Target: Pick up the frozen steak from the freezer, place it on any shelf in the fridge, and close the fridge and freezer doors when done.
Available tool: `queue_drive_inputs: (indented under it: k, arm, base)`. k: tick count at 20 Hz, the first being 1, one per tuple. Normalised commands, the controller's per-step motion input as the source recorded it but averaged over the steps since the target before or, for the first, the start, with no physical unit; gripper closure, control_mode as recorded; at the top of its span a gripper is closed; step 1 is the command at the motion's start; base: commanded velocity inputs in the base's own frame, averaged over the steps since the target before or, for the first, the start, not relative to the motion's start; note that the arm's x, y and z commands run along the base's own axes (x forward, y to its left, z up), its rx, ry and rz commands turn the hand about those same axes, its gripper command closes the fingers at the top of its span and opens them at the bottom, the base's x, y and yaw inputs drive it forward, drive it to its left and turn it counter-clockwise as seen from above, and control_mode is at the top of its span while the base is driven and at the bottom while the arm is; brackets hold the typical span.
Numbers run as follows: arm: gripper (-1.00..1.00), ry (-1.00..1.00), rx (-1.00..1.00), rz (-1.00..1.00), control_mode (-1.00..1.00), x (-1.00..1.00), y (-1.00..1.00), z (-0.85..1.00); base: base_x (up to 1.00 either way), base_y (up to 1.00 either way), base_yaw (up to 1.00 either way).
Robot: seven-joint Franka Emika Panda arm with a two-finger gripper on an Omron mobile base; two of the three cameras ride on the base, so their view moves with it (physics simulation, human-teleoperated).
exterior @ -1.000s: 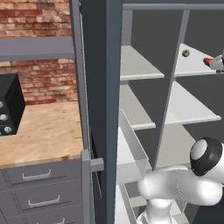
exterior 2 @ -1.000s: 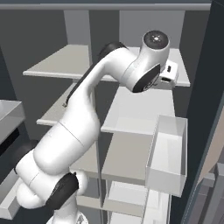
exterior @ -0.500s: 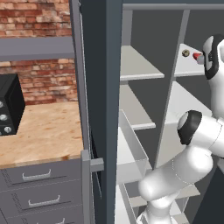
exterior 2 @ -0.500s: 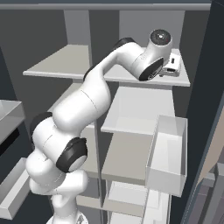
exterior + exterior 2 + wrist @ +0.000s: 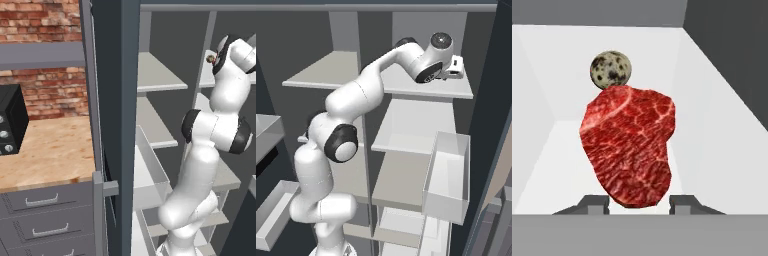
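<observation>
Steak [image 5: 628, 145]: lying on the fridge's top shelf [image 5: 453, 89] before a speckled ball [image 5: 611, 69], I am judging it stiff, light, frost-slick, best pinched across its narrow near end, between the tool's [image 5: 638, 202] slightly parted, non-clamping tips.

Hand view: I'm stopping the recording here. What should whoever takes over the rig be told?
Gripper: the tips flank the steak's near end. I cannot tell if they are pinching it.
Steak: lying on the top shelf of the unit's right compartment, with a speckled ball just behind it.
Doors: both open.
Done: the arm has brought the steak to the fridge shelf.
Left: make sure the tips let go of the steak on this fridge shelf, back the arm out, then close both doors.
</observation>
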Motion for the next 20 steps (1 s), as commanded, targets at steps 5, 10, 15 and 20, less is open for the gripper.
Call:
queue_drive_inputs:
  k: [5, 10, 15, 20]
  arm:
    - [-1.00, 0.00, -0.01, 0.00, -1.00, -0.12, 0.00, 0.00]
    - [-1.00, -0.09, -0.01, 0.00, -1.00, -0.87, 0.27, -0.02]
    - [-1.00, -0.07, -0.03, 0.00, -1.00, -1.00, 0.81, -0.50]
    - [-1.00, -0.09, -0.07, 0.00, -1.00, -1.00, 0.99, -0.90]
  base:
    - [0.00, 0.00, 0.00]
    - [0.00, 0.00, 0.00]
    - [0.00, 0.00, 0.00]
    - [0.00, 0.00, 0.00]
